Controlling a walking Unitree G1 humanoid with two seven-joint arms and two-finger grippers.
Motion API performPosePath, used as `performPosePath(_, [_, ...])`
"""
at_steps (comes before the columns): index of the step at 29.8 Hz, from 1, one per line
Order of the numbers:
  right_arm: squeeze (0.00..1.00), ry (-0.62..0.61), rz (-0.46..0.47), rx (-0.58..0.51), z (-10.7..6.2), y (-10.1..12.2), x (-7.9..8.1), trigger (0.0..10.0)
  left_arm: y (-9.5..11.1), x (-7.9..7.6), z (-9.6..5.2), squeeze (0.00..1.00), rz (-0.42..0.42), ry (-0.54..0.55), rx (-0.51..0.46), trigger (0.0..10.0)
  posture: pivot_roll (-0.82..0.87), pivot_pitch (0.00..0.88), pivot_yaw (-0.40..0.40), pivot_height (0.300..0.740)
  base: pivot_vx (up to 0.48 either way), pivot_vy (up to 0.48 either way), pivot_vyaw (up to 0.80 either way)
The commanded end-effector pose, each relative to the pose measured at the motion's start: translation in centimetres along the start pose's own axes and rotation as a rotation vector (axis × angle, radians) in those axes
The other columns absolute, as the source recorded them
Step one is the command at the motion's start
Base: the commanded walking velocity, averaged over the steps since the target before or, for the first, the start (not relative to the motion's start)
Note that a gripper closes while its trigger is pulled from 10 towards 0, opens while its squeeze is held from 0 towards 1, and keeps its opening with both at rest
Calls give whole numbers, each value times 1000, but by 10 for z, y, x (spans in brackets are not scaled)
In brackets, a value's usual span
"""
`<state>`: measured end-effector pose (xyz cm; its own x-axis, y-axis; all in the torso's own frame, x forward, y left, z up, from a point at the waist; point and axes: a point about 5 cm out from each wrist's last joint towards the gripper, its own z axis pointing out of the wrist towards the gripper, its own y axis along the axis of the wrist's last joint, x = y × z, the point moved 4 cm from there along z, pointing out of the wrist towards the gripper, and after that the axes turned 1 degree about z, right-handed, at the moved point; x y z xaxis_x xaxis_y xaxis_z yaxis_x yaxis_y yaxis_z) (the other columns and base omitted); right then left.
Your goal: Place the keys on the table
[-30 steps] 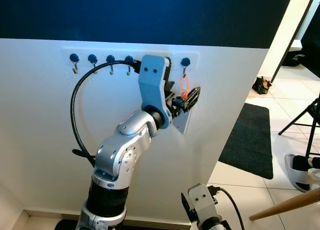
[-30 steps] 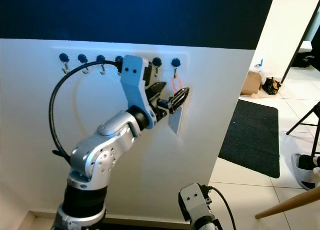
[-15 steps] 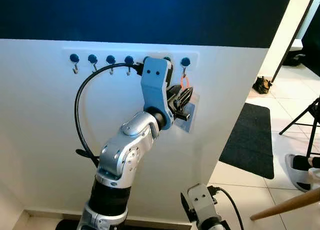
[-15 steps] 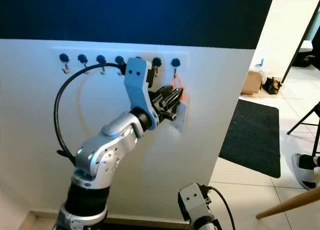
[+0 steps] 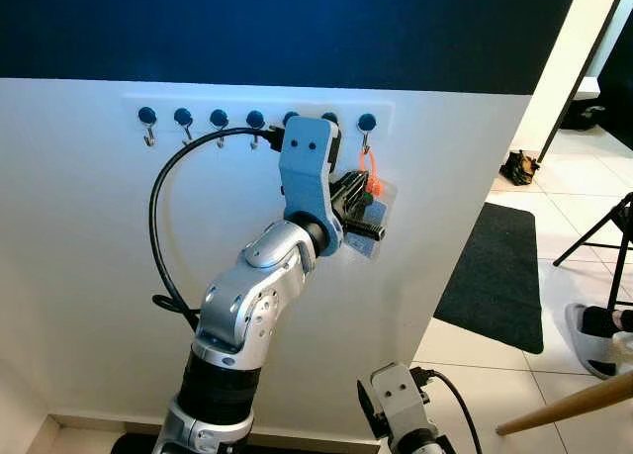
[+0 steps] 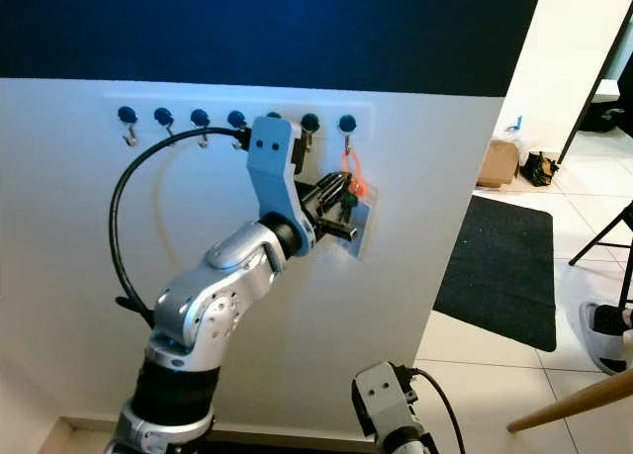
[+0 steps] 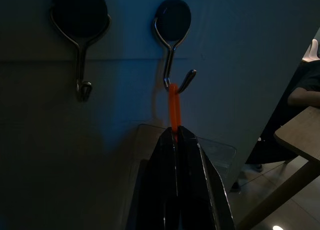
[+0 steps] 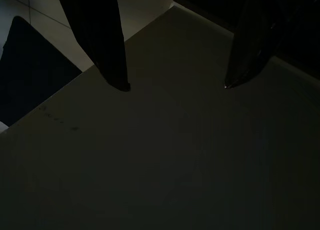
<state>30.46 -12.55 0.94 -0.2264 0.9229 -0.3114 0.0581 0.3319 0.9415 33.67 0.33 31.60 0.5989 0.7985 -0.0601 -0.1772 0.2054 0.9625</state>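
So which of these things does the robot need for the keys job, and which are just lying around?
For the job:
- orange loop with clear plastic tag, hanging on the end silver wall hook
- left gripper, shut on the loop

Just there:
- other blue-capped hooks
- black floor mat
- brown cardboard box
- right gripper, idle, open

White wall (image 5: 79,236) (navy above), tiled floor (image 5: 495,375)

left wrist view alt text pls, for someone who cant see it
The left gripper has its two black fingers shut on a thin orange loop that hangs from a dark round-headed metal wall hook, with a clear plastic tag behind the fingertips. A second, bare hook sits beside it on the dim wall.
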Motion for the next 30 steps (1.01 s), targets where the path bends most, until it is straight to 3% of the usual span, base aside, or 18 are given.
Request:
performPosePath(1, [0, 13, 1, 26, -4, -8, 5, 10000, 9, -10, 2, 0, -19, -27, -34, 10000, 113, 124, 45, 740, 0, 0, 0])
performPosePath(7, [0, 12, 1, 26, -4, -8, 4, 10000, 9, -11, -1, 0, -72, -49, -21, 10000, 113, 124, 45, 740, 0, 0, 0])
performPosePath(8, [0, 12, 0, 26, -4, -8, 4, 10000, 9, -13, -3, 0, -131, -71, -4, 10000, 113, 124, 45, 740, 0, 0, 0])
performPosePath(10, [0, 12, 0, 26, -4, -8, 4, 10000, 9, -13, -3, 0, -131, -71, -4, 10000, 113, 124, 45, 740, 0, 0, 0])
performPosePath(11, [0, 13, -1, 26, -4, -8, 4, 10000, 12, -15, -5, 0, -209, -102, 5, 10000, 117, 122, 42, 740, 0, 0, 0])
performPosePath(13, [0, 13, -1, 26, -4, -8, 4, 10000, 12, -15, -5, 0, -209, -102, 5, 10000, 117, 122, 42, 740, 0, 0, 0])
performPosePath(14, [0, 14, -2, 25, -4, -7, 4, 10000, 15, -17, -6, 0, -278, -127, 5, 10000, 114, 121, 42, 740, 0, 0, 0])
performPosePath(16, [0, 14, -2, 25, -4, -7, 4, 10000, 15, -17, -6, 0, -278, -127, 5, 10000, 114, 121, 42, 740, 0, 0, 0])
performPosePath(17, [0, 14, -3, 24, -3, -7, 3, 10000, 20, -18, -6, 0, -333, -147, -3, 10000, 113, 118, 42, 740, 0, 0, 0])
performPosePath(19, [0, 13, -3, 23, -3, -7, 3, 10000, 25, -18, -6, 0, -365, -159, -18, 10000, 113, 118, 42, 740, 0, 0, 0])
performPosePath(30, [0, 16, -5, 22, -3, -7, 3, 10000, 40, -15, -6, 0, -396, -179, -73, 10000, 113, 115, 42, 740, 0, 0, 0])
